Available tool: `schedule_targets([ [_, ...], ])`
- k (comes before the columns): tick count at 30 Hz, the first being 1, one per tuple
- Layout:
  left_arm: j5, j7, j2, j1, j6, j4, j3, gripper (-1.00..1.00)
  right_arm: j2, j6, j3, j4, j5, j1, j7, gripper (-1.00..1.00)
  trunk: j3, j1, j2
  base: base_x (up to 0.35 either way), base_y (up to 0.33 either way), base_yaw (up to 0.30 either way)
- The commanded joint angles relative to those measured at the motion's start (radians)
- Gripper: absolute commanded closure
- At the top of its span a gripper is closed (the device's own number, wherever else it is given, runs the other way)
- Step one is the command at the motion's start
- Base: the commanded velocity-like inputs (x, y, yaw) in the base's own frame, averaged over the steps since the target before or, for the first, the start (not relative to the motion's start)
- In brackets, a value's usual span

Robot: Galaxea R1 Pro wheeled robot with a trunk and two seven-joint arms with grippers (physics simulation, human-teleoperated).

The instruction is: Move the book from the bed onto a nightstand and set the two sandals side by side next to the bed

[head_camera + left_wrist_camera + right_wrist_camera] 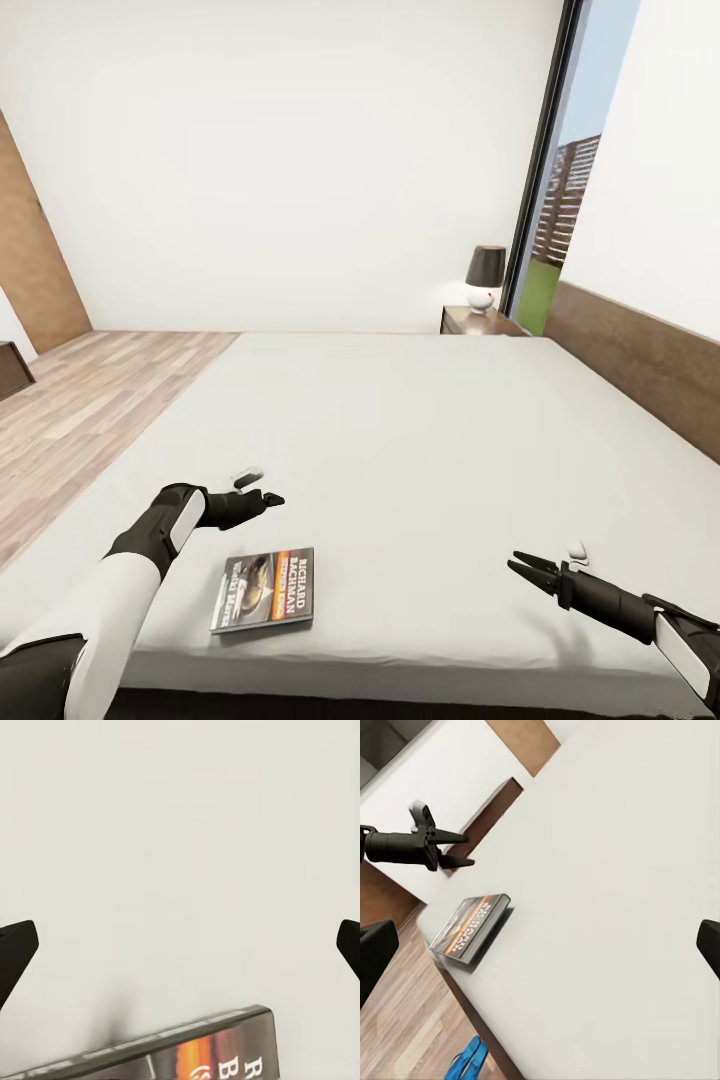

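Room: white-walled bedroom, the bed with its pale mattress spread before me.
Left gripper: jaws spread wide, holding nothing, hovering above the mattress just beyond the book.
Right gripper: jaws parted, empty, well apart from the book.
Book: lying flat near the bed's near edge.
Nightstand: far corner, under a lamp.
Sandals: two blue ones side by side on the floor beside the bed.
Progress: I judge the sandals done; book ungrasped, still to move.
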Motion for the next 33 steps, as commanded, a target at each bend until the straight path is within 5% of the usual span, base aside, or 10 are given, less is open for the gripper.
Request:
schedule_targets([
  [1, 0.002, -0.002, 0.000, -0.001, 0.007, -0.001, 0.004, -1.00, -0.001, 0.011, 0.006, 0.000, -0.010, -0.001, 0.001, -1.00, -0.004, 0.004, -0.008, 0.000, 0.000, 0.000],
  [24, 0.002, -0.003, 0.000, -0.001, 0.007, -0.001, 0.005, -1.00, -0.001, 0.010, 0.006, 0.000, -0.009, -0.001, 0.001, -1.00, -0.051, 0.061, -0.113, 0.000, 0.000, 0.000],
  [33, 0.002, -0.003, 0.000, -0.001, 0.007, -0.001, 0.005, -1.00, -0.001, 0.010, 0.006, 0.000, -0.009, -0.001, 0.001, -1.00, -0.051, 0.061, -0.113, 0.000, 0.000, 0.000],
])
